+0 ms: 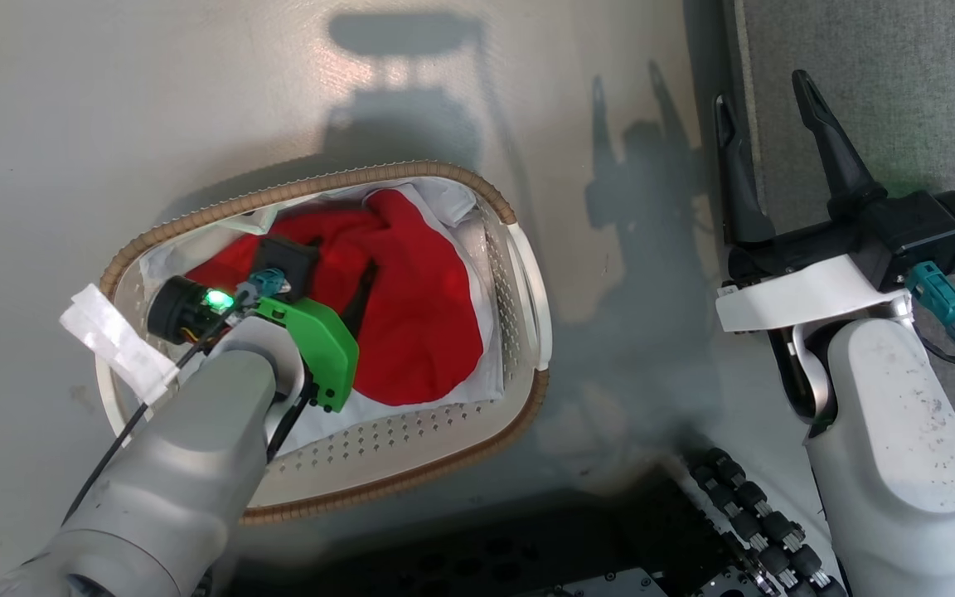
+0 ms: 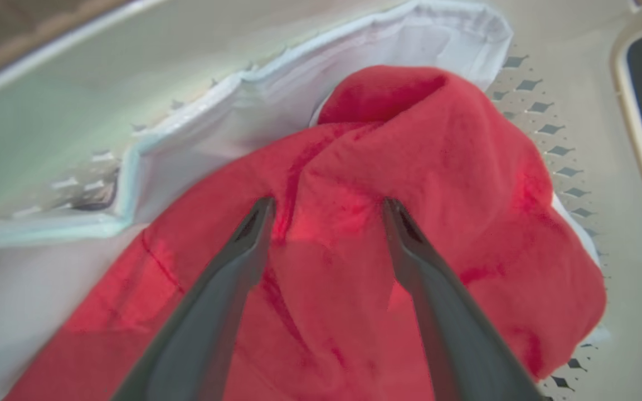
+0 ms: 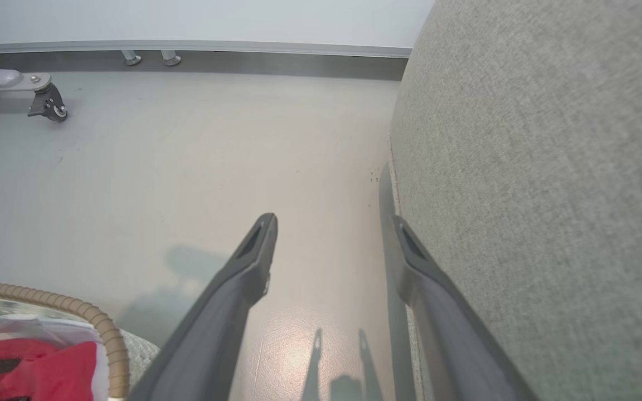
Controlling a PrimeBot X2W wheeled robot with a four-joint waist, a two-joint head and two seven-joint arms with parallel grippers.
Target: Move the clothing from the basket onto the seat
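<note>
Left wrist view. Noting the left gripper [image 2: 329, 205] down inside the basket [image 2: 594, 139], fingers spread wide and pinching nothing. Straddling a raised fold of the clothing [image 2: 438, 145], with both tips looking to be touching red fabric. White liner [image 2: 243, 128] lying past the left finger and beyond the tips.

Judging the fabric soft, light and limp (likely draping and trailing once lifted, perhaps dragging the liner along). Reckoning the ridge between the fingers to be the best hold: thick enough to bunch, and clear of the white cloth.

Right wrist view. Seeing the right gripper [image 3: 333, 223] gaping just as wide over the bare floor [image 3: 187, 156], holding nothing. Seat [image 3: 549, 167] rising close beside the right finger (touching or not, hard telling). Basket rim and a corner of the clothing sitting low off the left finger.

Head view. Confirming the clothing heaped in the basket under the left fingers, none of it on the seat yet.
</note>
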